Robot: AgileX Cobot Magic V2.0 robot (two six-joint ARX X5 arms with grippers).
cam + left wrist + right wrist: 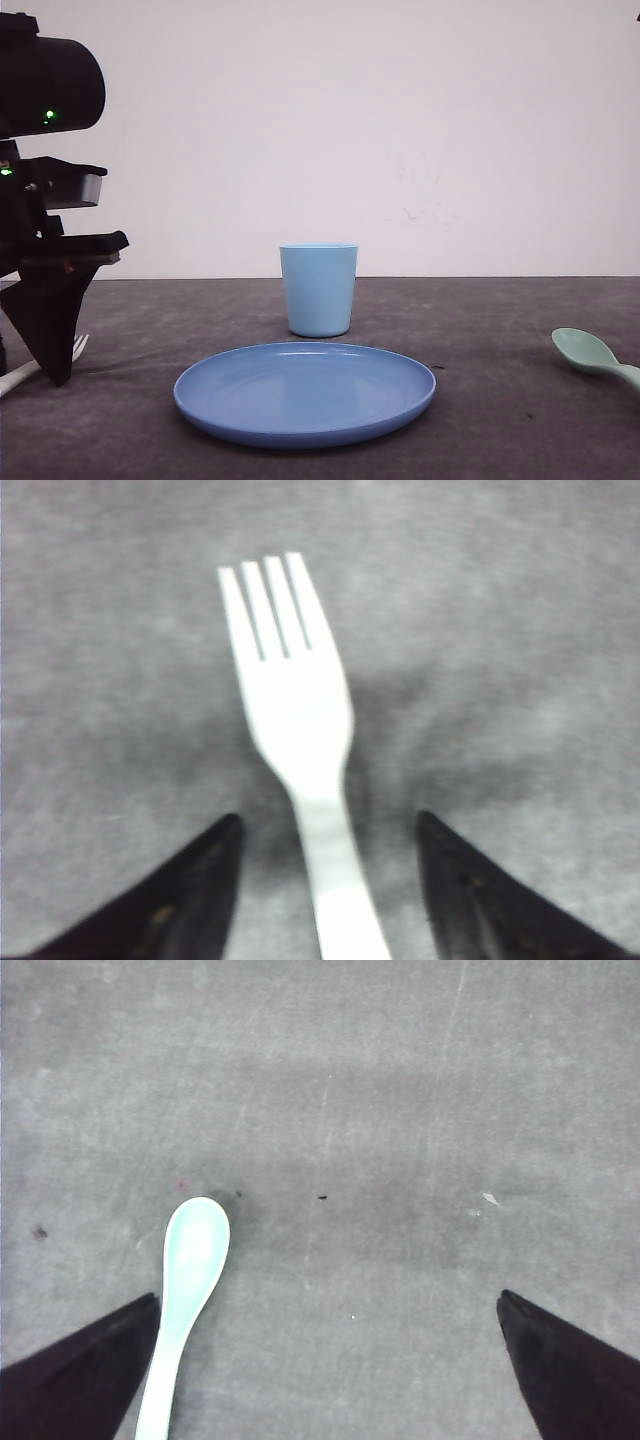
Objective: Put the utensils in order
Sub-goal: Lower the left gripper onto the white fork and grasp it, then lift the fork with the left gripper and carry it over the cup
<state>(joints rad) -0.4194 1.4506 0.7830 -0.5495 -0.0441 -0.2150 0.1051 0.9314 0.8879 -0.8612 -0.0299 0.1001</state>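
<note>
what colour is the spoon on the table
The spoon is pale mint green, shown best in the right wrist view.

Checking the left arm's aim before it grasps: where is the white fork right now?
In the front view the fork lies on the table's far left, left of the blue plate, under the left pincer, whose open fingers straddle its handle.

The fork (pixel 295 715) and spoon (pixel 190 1260) looked like smooth matt plastic, as did the cup (pixel 318 290). The plate (pixel 305 392) before the cup had a smooth, faintly glossy plastic sheen. The table (pixel 480 330) was matt, mottled and lightly scuffed.
</note>
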